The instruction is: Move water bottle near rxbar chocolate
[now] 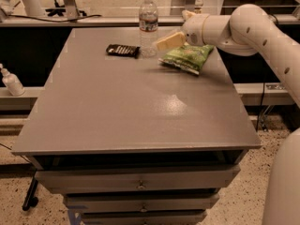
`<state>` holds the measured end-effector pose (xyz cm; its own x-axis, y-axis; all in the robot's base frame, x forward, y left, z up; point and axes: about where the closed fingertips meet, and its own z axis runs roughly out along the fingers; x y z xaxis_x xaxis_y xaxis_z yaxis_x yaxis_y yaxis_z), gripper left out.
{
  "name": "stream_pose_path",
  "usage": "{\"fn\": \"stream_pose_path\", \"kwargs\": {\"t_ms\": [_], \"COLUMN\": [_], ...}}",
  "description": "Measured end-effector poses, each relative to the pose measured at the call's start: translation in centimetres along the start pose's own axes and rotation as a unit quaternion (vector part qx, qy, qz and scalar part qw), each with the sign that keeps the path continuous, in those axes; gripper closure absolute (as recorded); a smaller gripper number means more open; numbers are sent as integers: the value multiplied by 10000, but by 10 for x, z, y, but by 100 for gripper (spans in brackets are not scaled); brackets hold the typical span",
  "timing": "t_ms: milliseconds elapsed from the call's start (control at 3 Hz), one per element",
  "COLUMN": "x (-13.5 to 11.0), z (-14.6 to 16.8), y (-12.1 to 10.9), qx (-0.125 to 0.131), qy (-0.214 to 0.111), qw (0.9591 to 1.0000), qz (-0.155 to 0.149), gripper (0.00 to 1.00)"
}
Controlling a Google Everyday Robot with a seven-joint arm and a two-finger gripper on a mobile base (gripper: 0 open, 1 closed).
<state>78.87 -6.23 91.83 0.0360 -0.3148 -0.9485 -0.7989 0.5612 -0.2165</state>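
Note:
The water bottle [148,25], clear with a white cap and a label band, stands upright at the back of the grey table [140,107]. The rxbar chocolate [123,50], a small flat black bar, lies just left of the bottle's base, almost touching it. My gripper [171,30] hangs just right of the bottle, above the table and clear of it. It is open and empty, with one cream finger [168,41] pointing toward the bottle.
A green chip bag [186,57] lies right of the bottle, under my arm [243,25]. A small white pump bottle [10,81] stands on a lower ledge at the far left. A rail runs behind the table's back edge.

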Motion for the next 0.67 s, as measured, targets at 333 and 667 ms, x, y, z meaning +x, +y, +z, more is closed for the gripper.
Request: {"fn": "stream_pose_path", "kwargs": {"t_ms": [333, 667], "x": [-12, -12], "z": [-62, -62], "y": [-13, -13], "qx": [292, 291], "qy": [25, 25], "qw": [9995, 9995], "qz": [-91, -91], "gripper": [0, 0]}}
